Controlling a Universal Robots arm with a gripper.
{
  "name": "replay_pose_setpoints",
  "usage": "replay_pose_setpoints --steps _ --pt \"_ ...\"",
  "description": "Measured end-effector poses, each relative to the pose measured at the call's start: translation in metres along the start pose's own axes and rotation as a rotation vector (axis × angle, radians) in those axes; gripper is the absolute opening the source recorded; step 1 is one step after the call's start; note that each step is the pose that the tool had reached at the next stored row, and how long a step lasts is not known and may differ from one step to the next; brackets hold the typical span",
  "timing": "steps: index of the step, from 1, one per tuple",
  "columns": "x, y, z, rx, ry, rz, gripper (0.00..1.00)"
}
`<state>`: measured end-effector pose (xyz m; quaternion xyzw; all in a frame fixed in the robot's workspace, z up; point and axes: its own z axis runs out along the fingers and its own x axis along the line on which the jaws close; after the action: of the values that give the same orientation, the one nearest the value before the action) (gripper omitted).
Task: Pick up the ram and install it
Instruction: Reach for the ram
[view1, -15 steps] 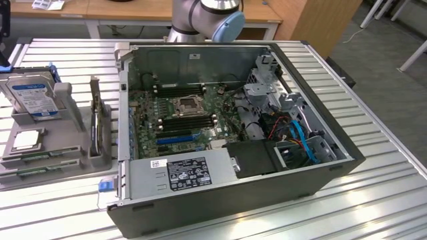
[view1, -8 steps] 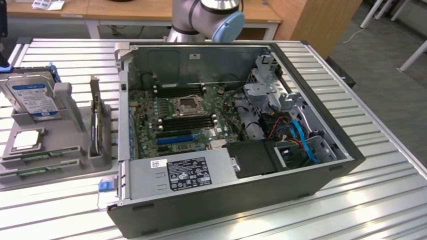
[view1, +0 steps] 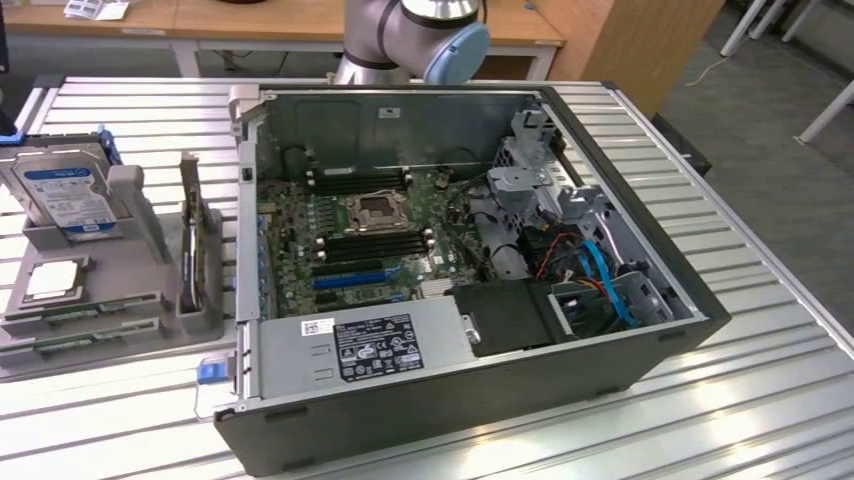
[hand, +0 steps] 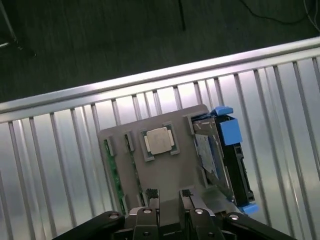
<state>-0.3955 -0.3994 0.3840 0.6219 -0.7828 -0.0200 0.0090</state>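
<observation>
Two ram sticks stand on edge in slots of a grey holder tray (hand: 165, 172). They show as thin green strips, one (hand: 112, 175) nearer the tray's edge and one (hand: 131, 162) beside the CPU. In the exterior view the same sticks (view1: 74, 318) (view1: 74, 343) sit at the tray's (view1: 147, 250) near end, on the exterior view's left. My gripper (hand: 169, 196) hangs well above the tray, apart from the sticks, open with nothing held. The open computer case (view1: 454, 270) holds the motherboard, with long black memory slots (view1: 378, 245) beside the CPU socket (view1: 374, 208).
The tray also carries a silver CPU (hand: 159, 141) and a hard drive (view1: 64, 195) with a blue label in a blue bracket (hand: 227, 131). A power supply (view1: 367, 345) and cables (view1: 594, 270) fill the case's near side. The arm's base (view1: 407, 30) stands behind the case on the slatted metal table (view1: 747, 400).
</observation>
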Motion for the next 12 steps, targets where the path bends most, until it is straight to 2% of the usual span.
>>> replay_pose_setpoints --steps 12 --pt "0.0 0.0 0.0002 -0.0023 0.0093 -0.218 0.29"
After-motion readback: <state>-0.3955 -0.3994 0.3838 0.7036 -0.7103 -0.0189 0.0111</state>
